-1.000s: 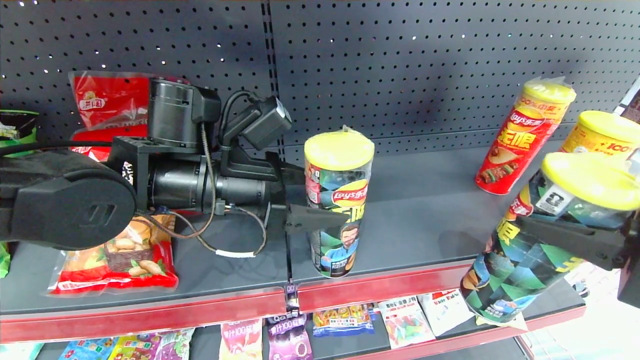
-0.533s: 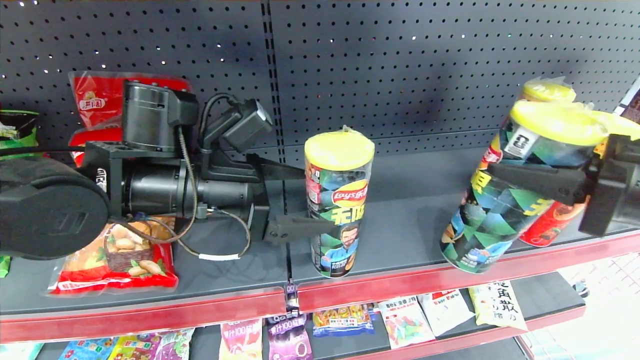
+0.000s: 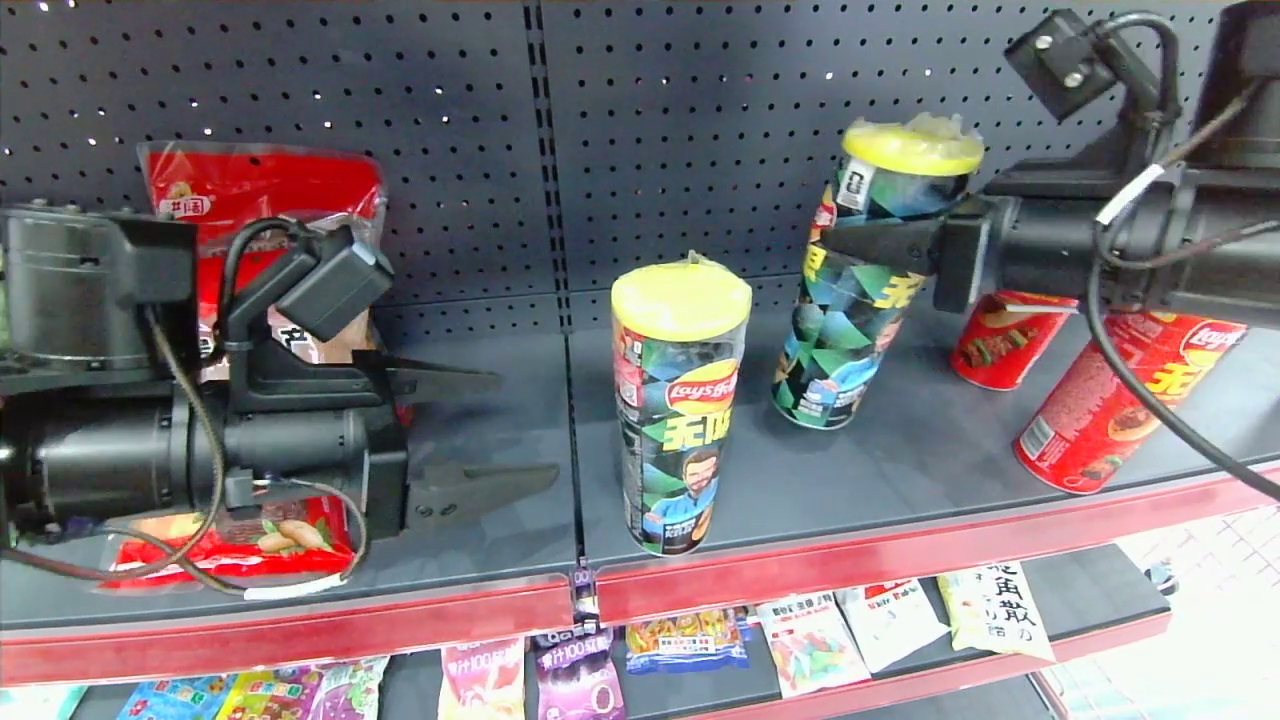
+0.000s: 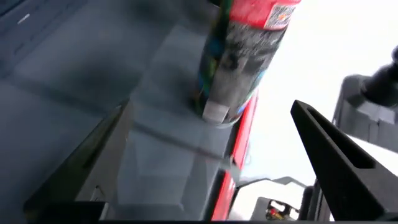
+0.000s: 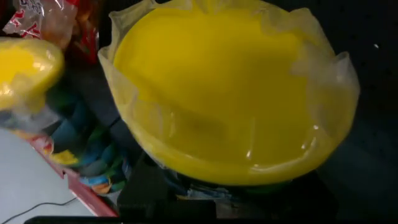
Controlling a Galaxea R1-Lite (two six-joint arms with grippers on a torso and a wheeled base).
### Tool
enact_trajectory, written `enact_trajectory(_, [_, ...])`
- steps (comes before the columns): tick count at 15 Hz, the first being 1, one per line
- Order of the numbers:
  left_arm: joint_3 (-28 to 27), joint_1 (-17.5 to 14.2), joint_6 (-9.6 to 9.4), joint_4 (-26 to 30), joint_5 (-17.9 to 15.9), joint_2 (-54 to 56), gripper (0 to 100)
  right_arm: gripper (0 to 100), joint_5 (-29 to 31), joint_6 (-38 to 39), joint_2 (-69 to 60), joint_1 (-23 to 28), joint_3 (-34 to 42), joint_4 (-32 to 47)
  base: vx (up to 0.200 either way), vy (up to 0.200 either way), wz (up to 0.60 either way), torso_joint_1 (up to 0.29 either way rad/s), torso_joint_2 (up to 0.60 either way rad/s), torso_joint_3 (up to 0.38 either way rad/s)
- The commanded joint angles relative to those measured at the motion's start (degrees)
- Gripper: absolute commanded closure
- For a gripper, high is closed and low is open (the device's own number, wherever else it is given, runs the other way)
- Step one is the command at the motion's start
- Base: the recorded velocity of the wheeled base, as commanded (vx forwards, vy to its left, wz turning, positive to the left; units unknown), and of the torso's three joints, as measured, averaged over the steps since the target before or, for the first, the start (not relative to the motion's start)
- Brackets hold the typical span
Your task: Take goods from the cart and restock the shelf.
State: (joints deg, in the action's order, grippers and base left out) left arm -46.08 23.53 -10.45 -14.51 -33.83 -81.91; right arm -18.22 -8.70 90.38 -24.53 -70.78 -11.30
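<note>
Right of centre, the right gripper (image 3: 850,245) pinches a tilted can (image 3: 845,340) near its lid, with its base low over the shelf (image 3: 930,470) behind the standing can (image 3: 680,400). It should be righted before release, clear of the red cans (image 3: 1120,400). At left, the left gripper (image 3: 525,425) hangs with fingers spread, empty.

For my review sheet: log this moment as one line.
left gripper: open, empty, beside standing can | right gripper: shut on tilted can, over shelf | stage: second can not yet released
</note>
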Motion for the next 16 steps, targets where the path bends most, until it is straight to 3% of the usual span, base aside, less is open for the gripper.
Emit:
enact_trajectory(1, [3.1, -0.1, 0.87, 0.0, 2.4, 5.6, 0, 100, -0.9, 0.0, 10.5, -0.2, -8.5, 0.0, 0.000, 0.000, 0.00, 0.000, 0.00, 0.000])
enact_trajectory(2, [3.7, -0.1, 0.96, 0.0, 3.8, 6.7, 0, 100, -1.4, 0.0, 13.7, -0.8, -12.2, 0.1, 0.000, 0.000, 0.00, 0.000, 0.00, 0.000])
enact_trajectory(8, [4.1, -0.9, 1.04, -0.1, 3.6, 7.7, 0, 100, -1.8, 0.0, 21.7, -3.9, -20.1, 0.1, 0.000, 0.000, 0.00, 0.000, 0.00, 0.000])
enact_trajectory(16, [4.2, -0.9, 0.96, -0.1, 3.9, 8.0, 0, 100, -1.8, 1.4, 24.5, -5.8, -23.3, 0.2, 0.000, 0.000, 0.00, 0.000, 0.00, 0.000])
